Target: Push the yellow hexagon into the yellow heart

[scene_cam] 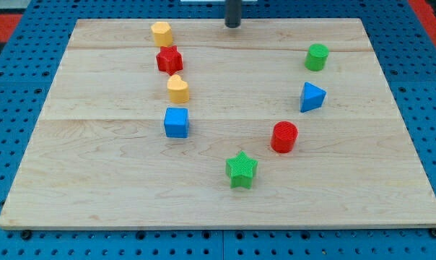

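The yellow hexagon stands near the board's top edge, left of centre. The red star sits directly below it, almost touching. The yellow heart lies below the red star, so the star is between the two yellow blocks. My tip is at the board's top edge, about a hundred pixels to the right of the yellow hexagon and apart from every block.
A blue cube lies below the yellow heart. A green star is at lower centre, a red cylinder to its right. A blue triangle and a green cylinder stand at the right. The wooden board lies on blue pegboard.
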Controlling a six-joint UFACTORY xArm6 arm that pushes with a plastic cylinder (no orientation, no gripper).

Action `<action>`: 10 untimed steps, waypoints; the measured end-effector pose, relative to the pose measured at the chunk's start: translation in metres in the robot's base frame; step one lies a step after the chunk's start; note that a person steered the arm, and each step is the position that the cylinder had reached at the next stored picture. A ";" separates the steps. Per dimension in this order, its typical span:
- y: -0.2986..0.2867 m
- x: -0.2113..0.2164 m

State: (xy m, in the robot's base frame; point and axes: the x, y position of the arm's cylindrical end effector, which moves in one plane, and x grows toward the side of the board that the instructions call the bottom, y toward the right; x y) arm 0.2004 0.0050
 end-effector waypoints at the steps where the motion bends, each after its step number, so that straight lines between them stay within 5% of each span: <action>1: -0.066 0.014; 2: -0.077 0.053; 4: -0.061 0.004; 6: -0.150 0.038; 8: -0.135 0.026; 10: -0.113 0.061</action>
State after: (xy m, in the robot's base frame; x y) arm 0.2610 -0.1082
